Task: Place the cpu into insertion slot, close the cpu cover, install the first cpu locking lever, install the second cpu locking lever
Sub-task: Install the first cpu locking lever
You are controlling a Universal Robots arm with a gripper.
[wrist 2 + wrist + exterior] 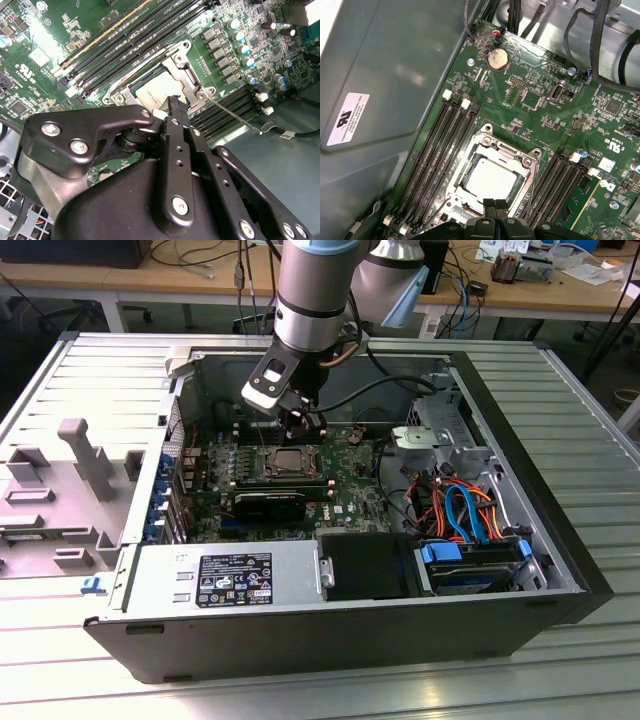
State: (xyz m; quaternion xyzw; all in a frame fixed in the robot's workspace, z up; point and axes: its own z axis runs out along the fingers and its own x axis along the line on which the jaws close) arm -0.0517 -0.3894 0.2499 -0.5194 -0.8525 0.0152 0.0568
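Pointing down at the socket, my gripper (495, 204) shows its fingers pressed together, pinching nothing. The cpu (492, 181) lies flat in the insertion slot (463, 175) on the green motherboard (540, 100), framed by the cpu cover (496, 146) lying down over it. In the second wrist view, a thin locking lever (235, 116) angles out from the cover's corner across the memory slots (235, 100).
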